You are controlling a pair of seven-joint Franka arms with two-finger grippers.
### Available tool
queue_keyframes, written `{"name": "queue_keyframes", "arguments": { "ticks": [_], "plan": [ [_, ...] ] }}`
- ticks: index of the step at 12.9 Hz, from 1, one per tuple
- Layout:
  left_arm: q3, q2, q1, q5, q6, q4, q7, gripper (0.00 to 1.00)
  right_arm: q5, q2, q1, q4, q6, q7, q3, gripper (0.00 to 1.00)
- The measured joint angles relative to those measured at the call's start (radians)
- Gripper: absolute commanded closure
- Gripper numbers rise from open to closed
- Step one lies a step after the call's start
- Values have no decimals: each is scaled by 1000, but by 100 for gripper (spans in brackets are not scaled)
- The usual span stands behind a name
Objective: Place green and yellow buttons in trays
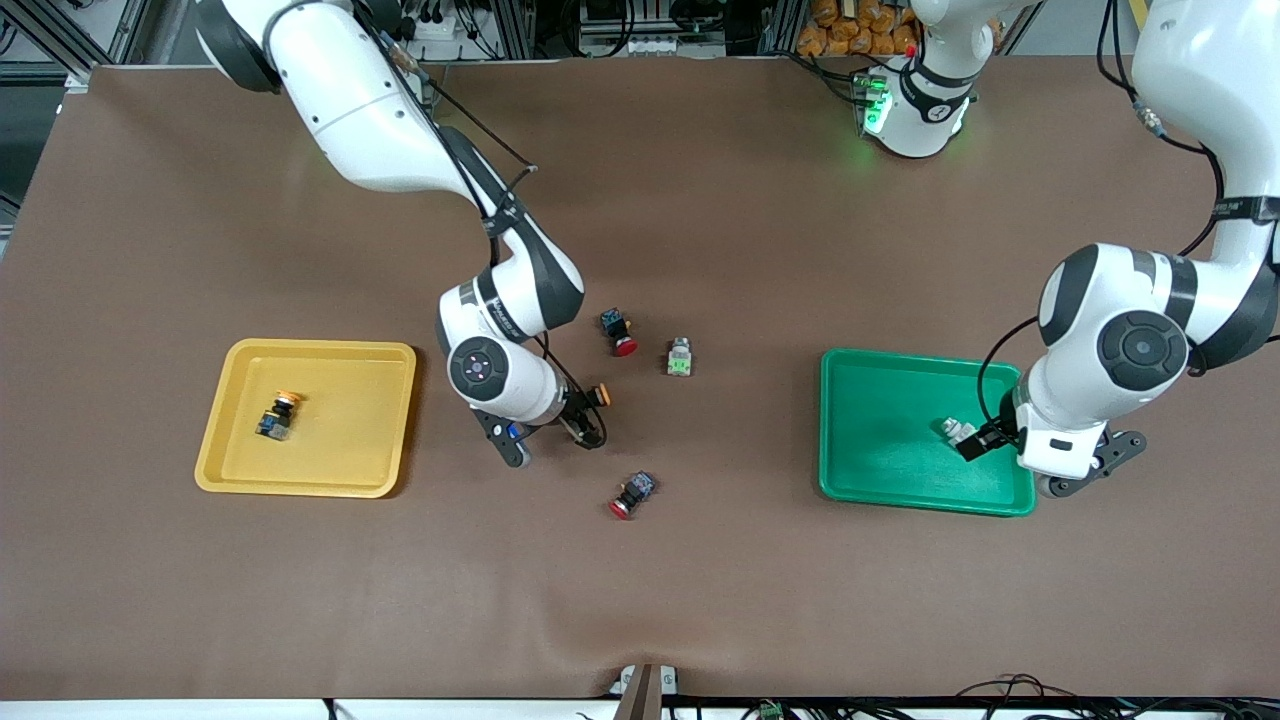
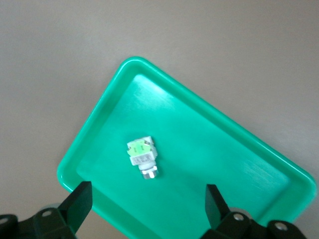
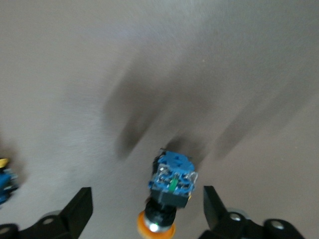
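The right gripper (image 1: 585,420) is low over the middle of the brown table (image 1: 700,200). Its fingers are spread wide on either side of a yellow-capped button (image 3: 172,181) that lies on its side between them with a gap at each pad. The wrist picture is smeared, so contact with either finger seems unlikely but cannot be ruled out. Taking the front view as a clock face centred on that gripper, a loose green-capped button (image 1: 680,357) sits on the table at about 2 o'clock. One red-capped button (image 1: 620,333) is at roughly 1 o'clock, just beside the green one, and a second red-capped button (image 1: 632,495) is at about 5 o'clock, nearer the camera. The yellow tray (image 1: 320,347) lies at 9 o'clock, toward the right arm's end of the table, and another yellow-capped button (image 1: 279,414) rests inside it. The green tray (image 1: 900,355) lies at 3 o'clock, toward the left arm's end. The left gripper (image 1: 985,440) hangs over it with its jaws wide and empty. Directly below it, a green-capped button (image 2: 142,157) lies on the tray floor.
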Motion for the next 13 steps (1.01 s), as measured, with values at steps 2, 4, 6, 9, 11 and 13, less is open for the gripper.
{"name": "queue_keyframes", "arguments": {
  "ticks": [2, 4, 6, 9, 11, 13],
  "plan": [
    [-53, 0, -3, -5, -10, 8, 0, 0, 0, 14, 3, 0, 1, 0, 0, 100],
    [-94, 4, -9, -33, -14, 6, -20, 0, 0, 14, 3, 2, 1, -1, -1, 100],
    [-120, 7, -22, -56, -16, 3, -47, 0, 0, 11, 1, 8, -9, -1, -9, 100],
    [-130, 31, -84, -59, -17, -3, -144, 0, -1, -23, -56, 40, -173, -96, -31, 100],
    [-131, 61, -137, -59, -13, -4, -210, 0, -1, -72, -155, 55, -315, -259, -39, 100],
    [-131, 90, -191, -59, 6, -11, -272, 0, -2, -112, -266, 55, -396, -442, -44, 100]
  ]
}}
